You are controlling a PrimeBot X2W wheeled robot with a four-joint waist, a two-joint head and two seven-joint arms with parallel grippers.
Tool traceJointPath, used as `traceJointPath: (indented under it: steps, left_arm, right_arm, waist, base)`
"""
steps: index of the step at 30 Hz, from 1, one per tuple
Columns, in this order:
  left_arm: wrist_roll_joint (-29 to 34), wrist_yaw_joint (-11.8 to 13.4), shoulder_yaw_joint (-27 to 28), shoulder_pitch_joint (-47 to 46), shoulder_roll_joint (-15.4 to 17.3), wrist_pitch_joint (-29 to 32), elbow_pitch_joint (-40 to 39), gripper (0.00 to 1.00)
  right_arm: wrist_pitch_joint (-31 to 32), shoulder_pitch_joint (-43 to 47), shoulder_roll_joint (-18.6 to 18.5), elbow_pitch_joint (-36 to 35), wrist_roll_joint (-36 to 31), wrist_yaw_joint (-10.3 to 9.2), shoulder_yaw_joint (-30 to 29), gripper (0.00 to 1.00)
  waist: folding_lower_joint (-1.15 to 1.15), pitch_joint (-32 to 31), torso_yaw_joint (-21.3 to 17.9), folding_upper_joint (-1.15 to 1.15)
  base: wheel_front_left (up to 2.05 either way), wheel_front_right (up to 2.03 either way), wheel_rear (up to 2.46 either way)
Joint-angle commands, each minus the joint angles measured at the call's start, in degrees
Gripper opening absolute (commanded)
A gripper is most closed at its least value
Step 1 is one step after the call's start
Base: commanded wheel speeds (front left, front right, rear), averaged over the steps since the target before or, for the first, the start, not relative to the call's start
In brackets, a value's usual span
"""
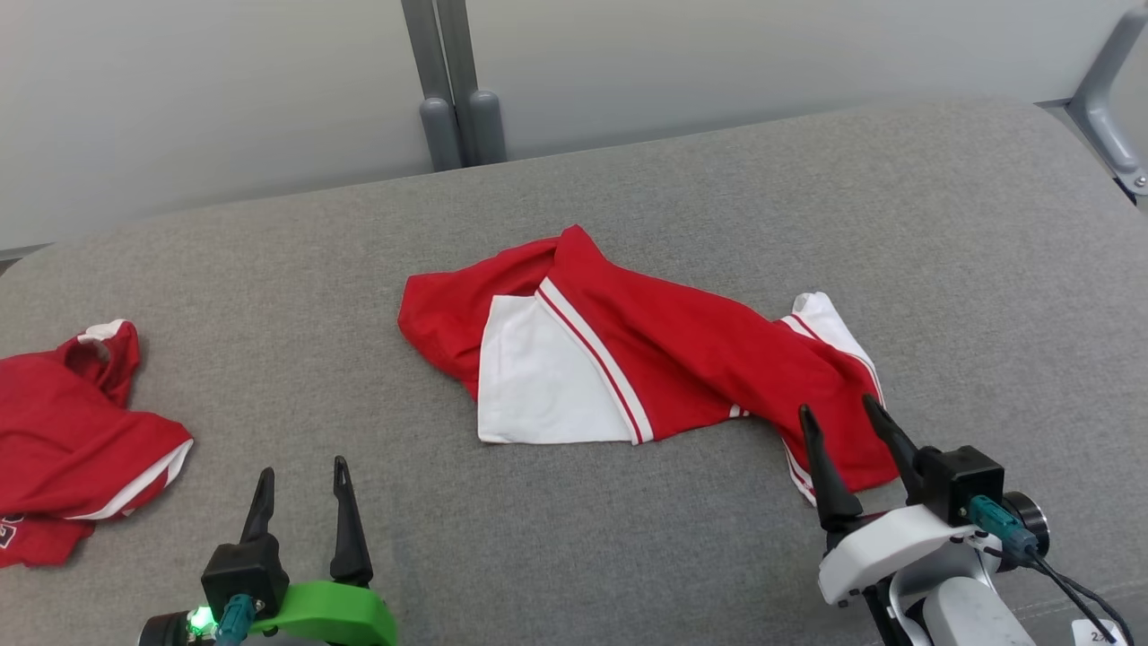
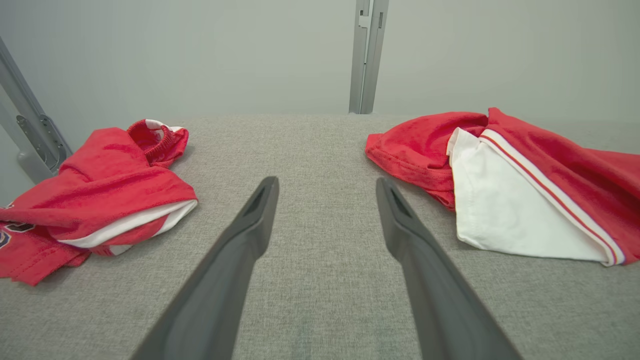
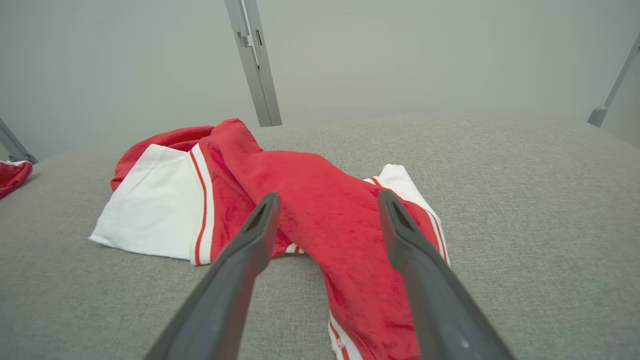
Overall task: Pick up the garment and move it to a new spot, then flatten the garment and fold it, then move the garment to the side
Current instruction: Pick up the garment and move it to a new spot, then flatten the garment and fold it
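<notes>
The crumpled red-and-white garment (image 1: 691,350) lies at the middle of the grey table (image 1: 574,538), its near end beneath, perhaps touching, the right gripper (image 1: 837,404), spread and empty.

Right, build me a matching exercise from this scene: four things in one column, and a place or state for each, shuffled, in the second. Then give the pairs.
Column one:
1. striped garment
2. second garment
3. metal posts
4. table

Column two:
a. grey, with a woven fabric top
b. upright, beyond the far edge
c. crumpled at the centre, a white panel showing
d. bunched at the robot's left, partly cut off by the head view's edge

Pairs: 1-c, 2-d, 3-b, 4-a
</notes>
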Motion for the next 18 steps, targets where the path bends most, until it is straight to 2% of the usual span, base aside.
traceJointPath:
  steps: [1, 8, 18]
  left_arm:
    - [-0.58, 0.35, -0.18, 0.67, 0.1, 0.02, -0.35, 1.0]
    - [-1.34, 0.14, -2.26, -0.61, 0.12, 0.03, -0.97, 1.0]
    - [-1.31, 0.1, -3.78, -2.51, 0.13, 0.03, -0.81, 1.0]
  right_arm:
    - [-0.19, 0.83, -0.3, 0.17, -0.46, 0.0, -1.03, 1.0]
    - [-0.18, 0.61, -1.06, 2.81, -1.66, 0.0, -7.89, 1.0]
    - [-0.19, -2.25, -1.89, 12.99, -3.74, 0.0, -13.36, 1.0]
  waist:
    - [0.0, 0.15, 0.7, 0.0]
    - [0.0, 1.57, 1.94, 0.0]
    - [0.0, 4.09, 3.85, 0.0]
  base:
    - [0.0, 0.0, 0.0]
    - [0.0, 0.0, 0.0]
    - [0.0, 0.0, 0.0]
